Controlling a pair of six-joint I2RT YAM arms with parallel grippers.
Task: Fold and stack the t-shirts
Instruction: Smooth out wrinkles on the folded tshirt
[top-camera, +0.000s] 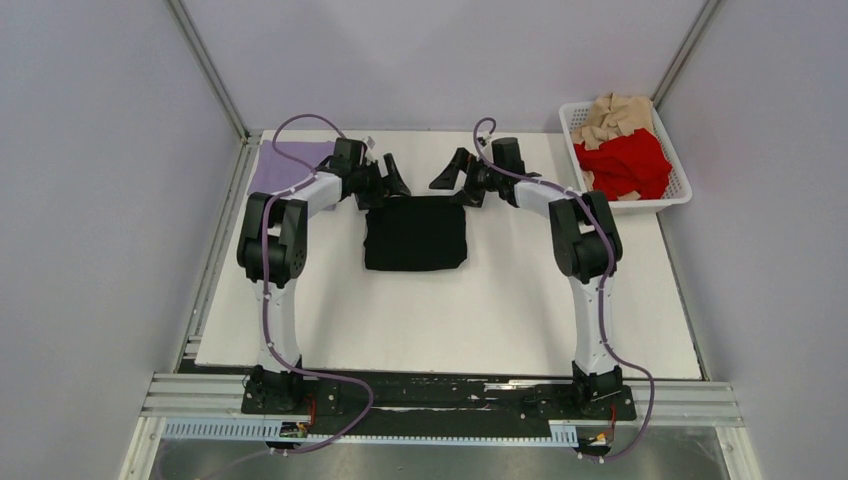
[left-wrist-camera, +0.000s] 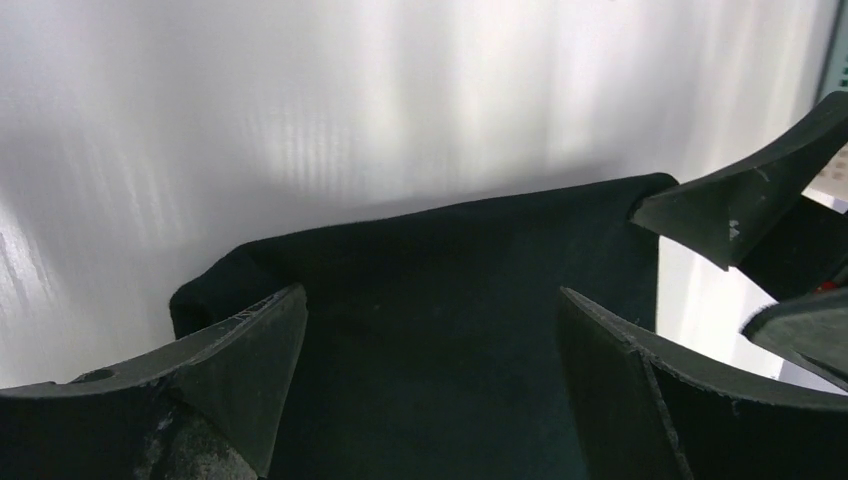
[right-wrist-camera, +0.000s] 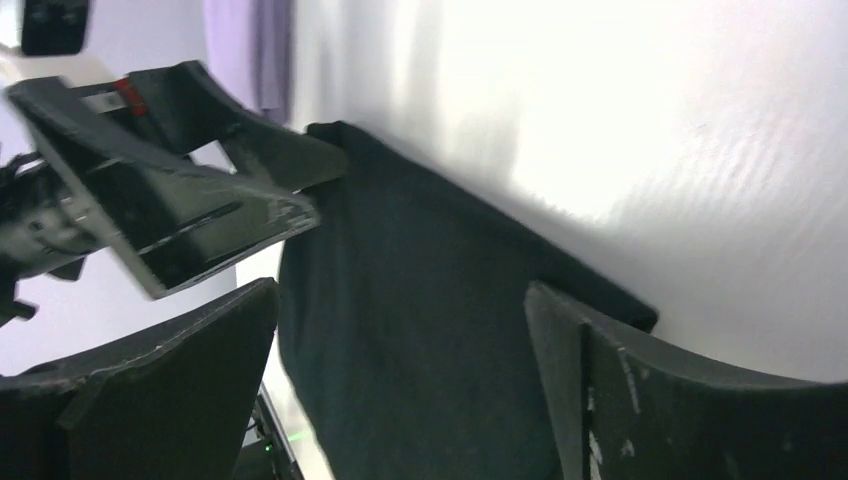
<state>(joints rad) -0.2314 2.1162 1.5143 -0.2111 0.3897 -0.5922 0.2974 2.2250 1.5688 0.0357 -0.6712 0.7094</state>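
The black t-shirt (top-camera: 415, 233) lies folded into a rectangle on the white table, and shows in the left wrist view (left-wrist-camera: 450, 300) and the right wrist view (right-wrist-camera: 420, 300). My left gripper (top-camera: 391, 180) is open and empty just above the shirt's far left corner. My right gripper (top-camera: 447, 176) is open and empty just above its far right corner. In each wrist view the fingers stand wide apart with the black cloth below them. The lavender t-shirt (top-camera: 285, 162) lies flat at the far left, partly under the left arm. Red (top-camera: 628, 165) and tan (top-camera: 615, 117) t-shirts are crumpled in a basket.
A white plastic basket (top-camera: 684, 190) stands at the far right corner of the white table (top-camera: 450, 320). Grey walls close in the back and sides. The arm bases sit on a black rail (top-camera: 440, 395) at the near edge.
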